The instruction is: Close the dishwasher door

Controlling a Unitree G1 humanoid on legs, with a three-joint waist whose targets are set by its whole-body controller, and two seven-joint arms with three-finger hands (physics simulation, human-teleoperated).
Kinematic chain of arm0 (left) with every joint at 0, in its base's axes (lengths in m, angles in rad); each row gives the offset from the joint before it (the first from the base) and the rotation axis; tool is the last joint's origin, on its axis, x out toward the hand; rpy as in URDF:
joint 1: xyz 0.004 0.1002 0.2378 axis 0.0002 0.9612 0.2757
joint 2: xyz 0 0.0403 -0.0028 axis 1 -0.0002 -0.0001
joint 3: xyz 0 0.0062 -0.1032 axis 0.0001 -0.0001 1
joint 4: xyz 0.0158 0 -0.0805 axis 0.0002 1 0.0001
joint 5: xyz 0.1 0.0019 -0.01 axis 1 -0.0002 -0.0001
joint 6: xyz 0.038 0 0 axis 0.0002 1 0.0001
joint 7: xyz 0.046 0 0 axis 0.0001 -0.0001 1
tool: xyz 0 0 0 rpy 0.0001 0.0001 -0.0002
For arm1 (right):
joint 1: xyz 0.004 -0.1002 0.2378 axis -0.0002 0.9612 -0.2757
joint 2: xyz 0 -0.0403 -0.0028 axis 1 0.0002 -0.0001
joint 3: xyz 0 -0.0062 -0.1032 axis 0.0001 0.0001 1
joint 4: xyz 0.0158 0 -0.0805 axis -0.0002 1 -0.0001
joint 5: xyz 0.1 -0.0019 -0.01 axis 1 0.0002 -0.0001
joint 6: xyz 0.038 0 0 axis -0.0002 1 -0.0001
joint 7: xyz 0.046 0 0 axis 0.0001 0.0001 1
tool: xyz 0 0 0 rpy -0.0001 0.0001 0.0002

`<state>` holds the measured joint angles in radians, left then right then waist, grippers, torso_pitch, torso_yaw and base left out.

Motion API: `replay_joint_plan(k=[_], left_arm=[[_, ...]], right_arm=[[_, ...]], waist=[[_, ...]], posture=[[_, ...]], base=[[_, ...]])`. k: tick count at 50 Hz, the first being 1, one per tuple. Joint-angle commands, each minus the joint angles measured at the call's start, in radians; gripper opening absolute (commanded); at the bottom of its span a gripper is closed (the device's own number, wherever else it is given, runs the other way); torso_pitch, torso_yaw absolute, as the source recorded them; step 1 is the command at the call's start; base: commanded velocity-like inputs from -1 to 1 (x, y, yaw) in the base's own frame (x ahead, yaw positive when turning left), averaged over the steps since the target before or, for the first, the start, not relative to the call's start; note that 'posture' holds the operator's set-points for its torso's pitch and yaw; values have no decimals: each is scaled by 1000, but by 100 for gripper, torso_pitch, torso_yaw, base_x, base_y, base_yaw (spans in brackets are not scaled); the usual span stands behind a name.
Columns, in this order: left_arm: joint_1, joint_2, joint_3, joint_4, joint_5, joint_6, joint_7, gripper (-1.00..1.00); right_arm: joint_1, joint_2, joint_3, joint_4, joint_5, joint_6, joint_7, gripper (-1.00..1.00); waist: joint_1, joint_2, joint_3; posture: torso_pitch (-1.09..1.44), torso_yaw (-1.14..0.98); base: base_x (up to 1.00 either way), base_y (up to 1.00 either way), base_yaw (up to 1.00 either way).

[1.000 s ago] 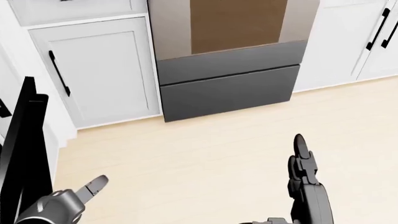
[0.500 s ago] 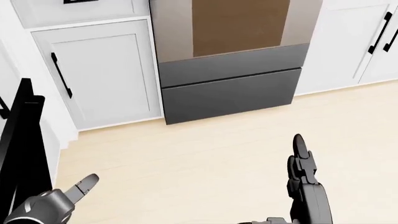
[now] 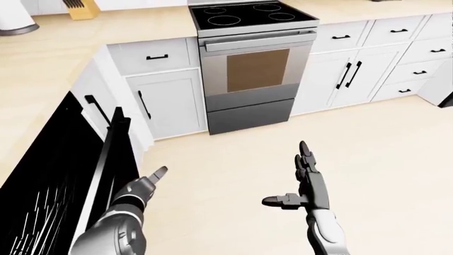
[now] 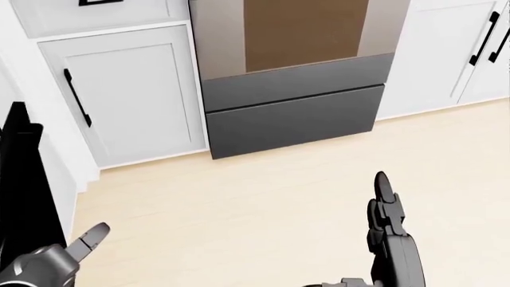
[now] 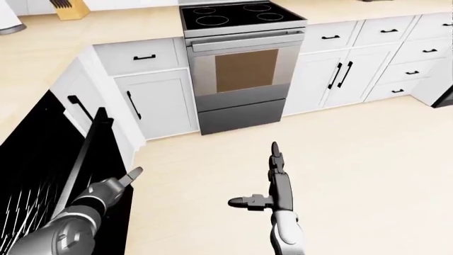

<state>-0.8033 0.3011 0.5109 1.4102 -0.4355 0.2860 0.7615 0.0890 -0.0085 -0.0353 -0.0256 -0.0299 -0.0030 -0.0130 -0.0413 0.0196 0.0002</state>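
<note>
At left-eye view's left: dishwasher door point(image 3: 106, 175) partly open | left hand point(image 3: 142, 187) beside its edge, fingers spread | right hand point(image 3: 308, 183) fingers wide, over floor point(image 3: 396, 159)

pale wood floor point(image 3: 233, 159), stove point(image 3: 255, 79) standing on it

Kitchen: stove point(image 3: 253, 16), white cabinets point(image 3: 168, 101)
</note>
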Motion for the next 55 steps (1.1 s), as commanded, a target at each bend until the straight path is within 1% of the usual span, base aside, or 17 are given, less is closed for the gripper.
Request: replay_joint_plan(k=[1, 19, 34, 55], left_arm=[[-20, 41, -5, -34, 25, -38, 40, 100], [-3, 71, 7, -33, 14, -33, 38, 100], [22, 91, 7, -33, 43, -14, -4, 100], [50, 120, 29, -32, 46, -12, -18, 100]], right_arm=[[-19, -2, -1, -37, 1, -32, -1, 100], [-25, -3, -1, -19, 6, -39, -1, 100], [-31, -2, 3, -12, 3, -39, -4, 100], [-33, -1, 6, -11, 1, -41, -6, 100]], waist=[[9, 7, -20], [5, 13, -19], [3, 18, -17], [0, 23, -14]], posture=[[0, 0], [0, 0], [0, 0], [0, 0]], base=[[0, 0, 0], [0, 0, 0], [0, 0, 0], [0, 0, 0]])
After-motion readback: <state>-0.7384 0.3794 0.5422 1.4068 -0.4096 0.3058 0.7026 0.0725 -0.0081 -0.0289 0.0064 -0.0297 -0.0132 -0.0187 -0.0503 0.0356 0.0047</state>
